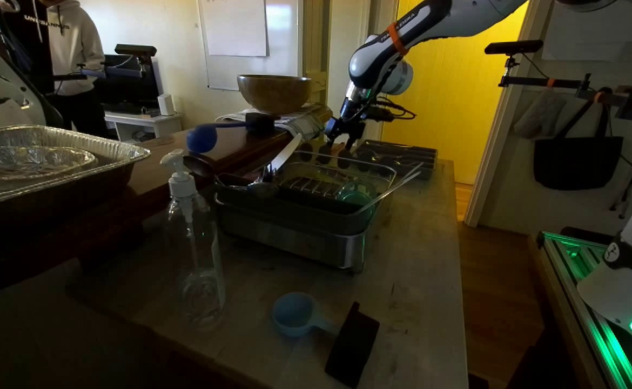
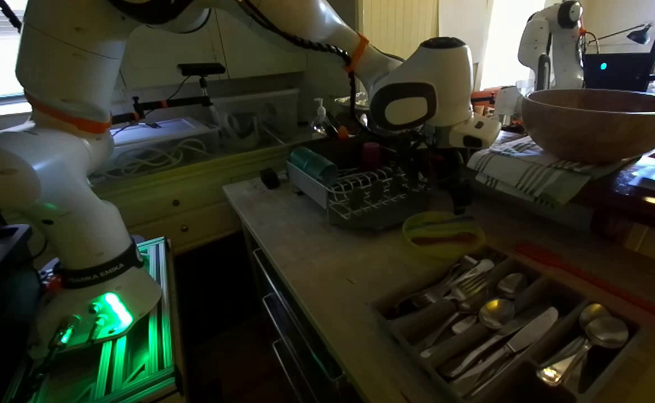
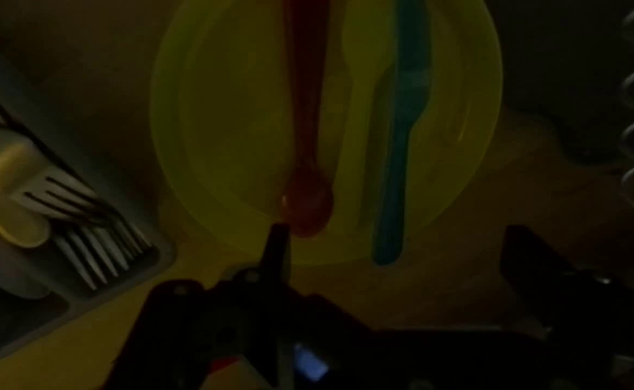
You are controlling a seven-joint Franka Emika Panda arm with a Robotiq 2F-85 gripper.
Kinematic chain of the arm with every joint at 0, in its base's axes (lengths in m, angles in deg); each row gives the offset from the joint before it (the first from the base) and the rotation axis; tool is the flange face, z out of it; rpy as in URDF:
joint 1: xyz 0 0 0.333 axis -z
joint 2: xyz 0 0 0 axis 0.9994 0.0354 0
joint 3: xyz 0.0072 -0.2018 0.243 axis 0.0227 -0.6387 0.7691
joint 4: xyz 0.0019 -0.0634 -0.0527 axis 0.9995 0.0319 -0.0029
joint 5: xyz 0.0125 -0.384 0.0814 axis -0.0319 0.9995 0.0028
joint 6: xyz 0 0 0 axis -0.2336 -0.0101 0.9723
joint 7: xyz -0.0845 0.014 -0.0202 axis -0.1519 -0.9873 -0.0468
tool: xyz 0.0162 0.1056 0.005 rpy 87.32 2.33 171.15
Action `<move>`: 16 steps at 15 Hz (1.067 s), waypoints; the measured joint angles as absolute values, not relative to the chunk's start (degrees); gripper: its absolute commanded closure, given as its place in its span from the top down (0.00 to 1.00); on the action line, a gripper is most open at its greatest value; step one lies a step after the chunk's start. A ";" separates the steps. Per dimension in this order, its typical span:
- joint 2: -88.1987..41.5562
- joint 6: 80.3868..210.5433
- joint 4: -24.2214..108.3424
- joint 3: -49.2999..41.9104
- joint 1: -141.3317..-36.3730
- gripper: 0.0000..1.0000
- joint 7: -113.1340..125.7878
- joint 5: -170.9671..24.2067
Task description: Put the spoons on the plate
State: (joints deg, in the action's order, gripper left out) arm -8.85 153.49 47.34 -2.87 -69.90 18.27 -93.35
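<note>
Red spoon (image 3: pixel 307 203) lies in yellow-green plate (image 3: pixel 219 119), near parallel to a yellow utensil (image 3: pixel 359 108), possibly a spoon, and a teal knife-like piece (image 3: pixel 403 124); lined up, I'd guess, to share the round. Fingers (image 3: pixel 277 249) spread wide, gripping nothing, near the rim; height unclear. Plate sits on counter (image 2: pixel 310 240) between cutlery tray (image 3: pixel 24 103) and dish rack (image 2: pixel 308 187): tight there, freer toward the drawer-side edge. Metal spoons (image 2: pixel 607 333) in tray; perhaps not meant.

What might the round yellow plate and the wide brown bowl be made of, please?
The round yellow plate looks like smooth, slightly glossy plastic, judging by its even colour and faint highlight. The wide brown bowl is probably satin-finished wood, given its warm, uneven tone.
</note>
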 measured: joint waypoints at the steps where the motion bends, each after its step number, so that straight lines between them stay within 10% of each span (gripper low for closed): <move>1: -10.13 152.28 48.14 -3.49 -70.05 1.00 18.45 -91.55; 16: -28.85 146.94 66.07 -6.20 -70.78 1.00 30.05 -81.84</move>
